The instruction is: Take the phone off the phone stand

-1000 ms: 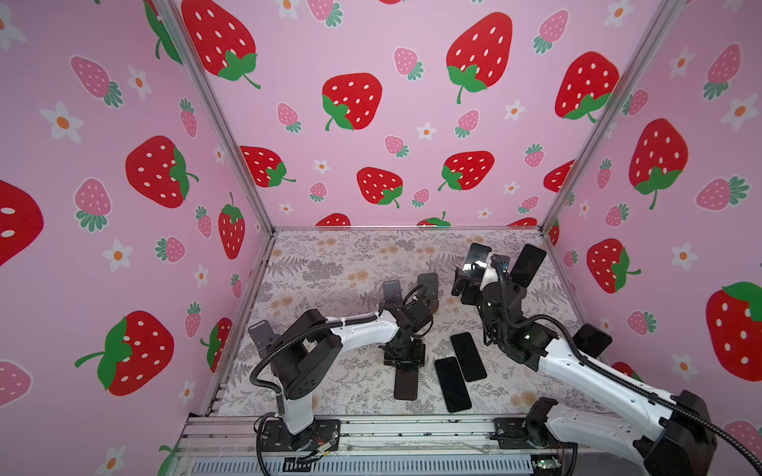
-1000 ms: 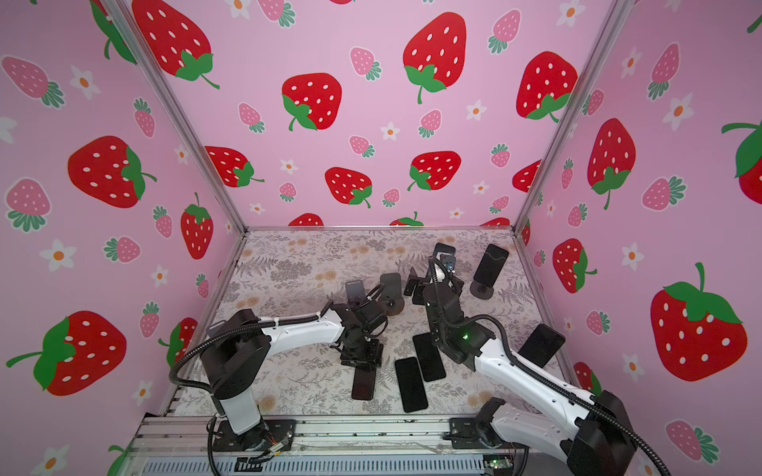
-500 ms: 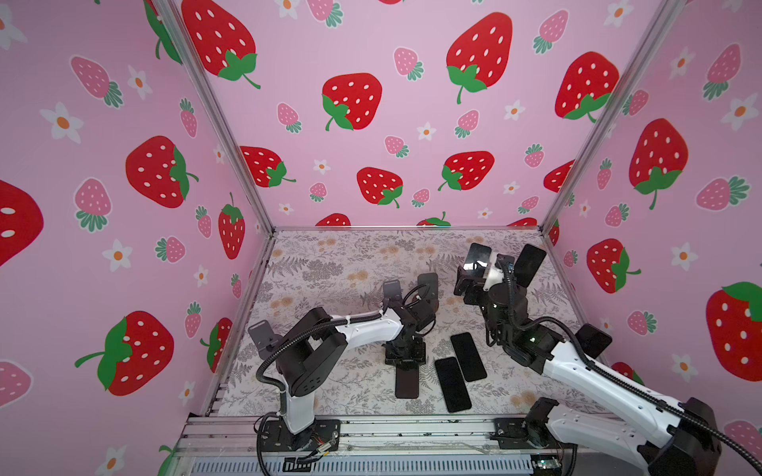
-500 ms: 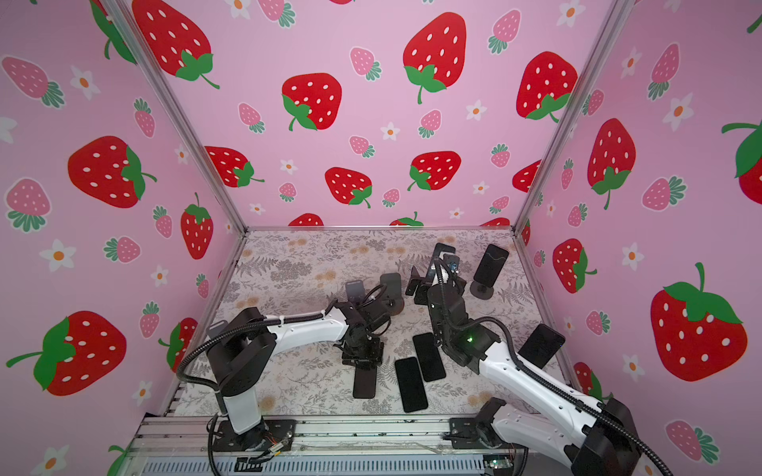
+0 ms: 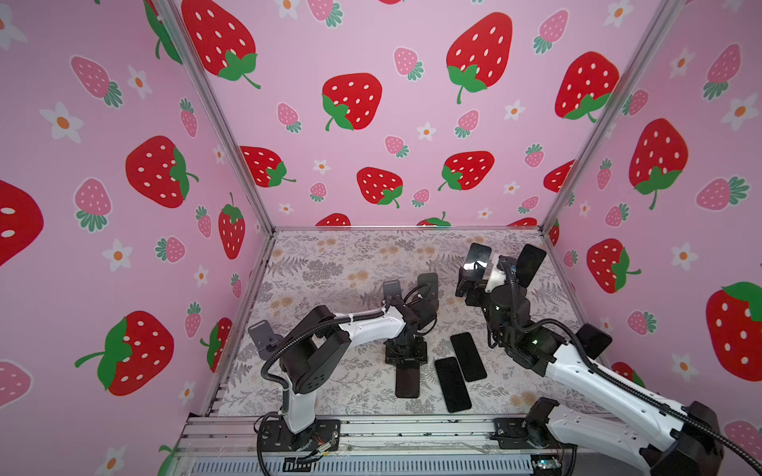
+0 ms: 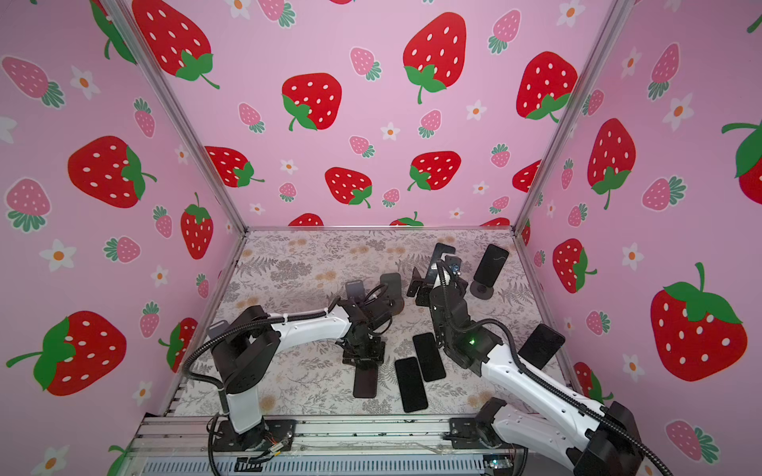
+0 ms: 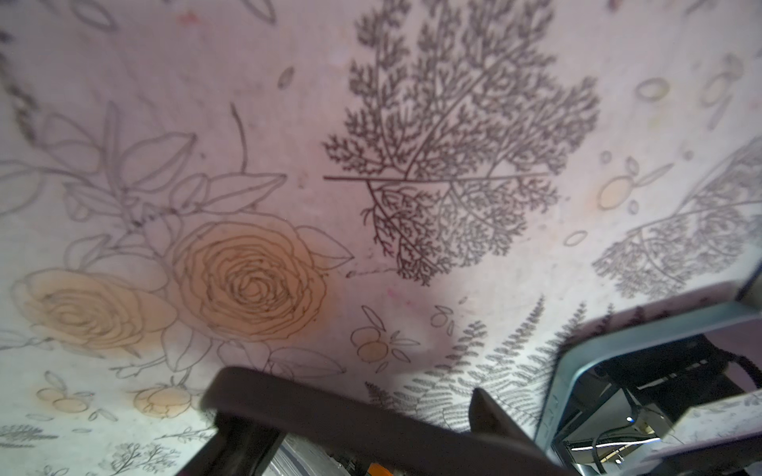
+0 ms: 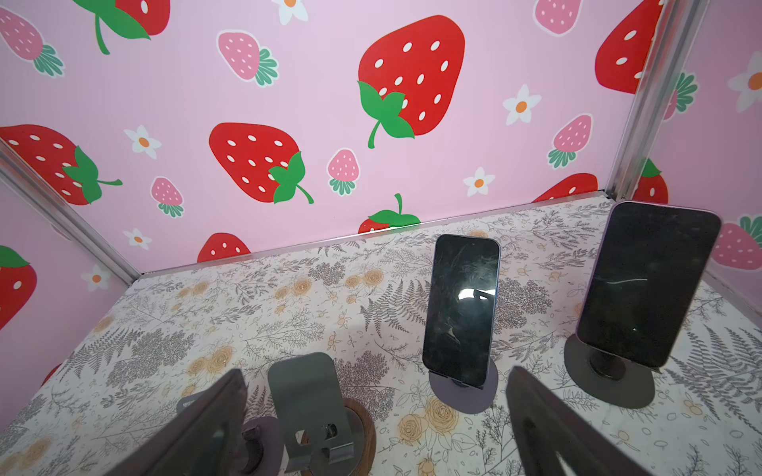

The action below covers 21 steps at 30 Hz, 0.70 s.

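A dark phone lies flat on the floral table, and my left gripper points down onto its far end, part open across its width. In the left wrist view the gripper has that phone's dark edge running between its fingers. My right gripper hangs open and empty at the back right. In the right wrist view its fingertips frame a phone upright on a round phone stand. A second phone stands on its own stand, farther right.
Two more phones lie flat beside the left gripper. Empty stands sit mid-table, another is by the left wall. A further phone leans near the right wall. Strawberry walls close in three sides.
The left gripper stays on the flat phone in the same spot. The right arm has edged slightly to the right, its gripper still open.
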Tool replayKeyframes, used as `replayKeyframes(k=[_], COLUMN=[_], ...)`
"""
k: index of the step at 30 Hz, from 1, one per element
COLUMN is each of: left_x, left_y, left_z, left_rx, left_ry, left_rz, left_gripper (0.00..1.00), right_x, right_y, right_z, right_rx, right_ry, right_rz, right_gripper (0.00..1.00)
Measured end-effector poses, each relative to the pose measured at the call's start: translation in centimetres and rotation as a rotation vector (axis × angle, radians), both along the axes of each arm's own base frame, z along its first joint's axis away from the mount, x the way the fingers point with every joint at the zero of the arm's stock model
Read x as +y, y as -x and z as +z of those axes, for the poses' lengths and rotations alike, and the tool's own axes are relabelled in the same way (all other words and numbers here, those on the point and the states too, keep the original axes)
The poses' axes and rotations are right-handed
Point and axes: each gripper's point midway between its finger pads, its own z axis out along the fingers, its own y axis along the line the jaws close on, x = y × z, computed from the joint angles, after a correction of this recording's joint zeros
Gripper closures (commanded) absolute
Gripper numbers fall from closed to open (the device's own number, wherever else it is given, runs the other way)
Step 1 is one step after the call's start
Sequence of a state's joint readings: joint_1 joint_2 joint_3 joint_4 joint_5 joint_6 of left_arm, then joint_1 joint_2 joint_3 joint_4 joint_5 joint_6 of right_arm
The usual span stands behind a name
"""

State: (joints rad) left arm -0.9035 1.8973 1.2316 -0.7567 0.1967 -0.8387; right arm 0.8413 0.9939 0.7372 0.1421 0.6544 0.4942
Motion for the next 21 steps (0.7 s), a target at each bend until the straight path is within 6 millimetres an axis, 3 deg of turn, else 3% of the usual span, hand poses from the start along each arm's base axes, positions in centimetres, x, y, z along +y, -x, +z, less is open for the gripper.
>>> replayKeyframes(k=[21], left_x=[-0.30], left_y=[0.05], left_z=[-0.01], left_rx=[0.034], left_ry=[0.007], left_rz=[0.000], left_gripper=[0.24], right_x=[-0.54], right_y=[0.47], right_z=[-0.16], right_rx=[-0.005], right_ry=[-0.004], right_rz=[0.000], right_gripper=[0.00])
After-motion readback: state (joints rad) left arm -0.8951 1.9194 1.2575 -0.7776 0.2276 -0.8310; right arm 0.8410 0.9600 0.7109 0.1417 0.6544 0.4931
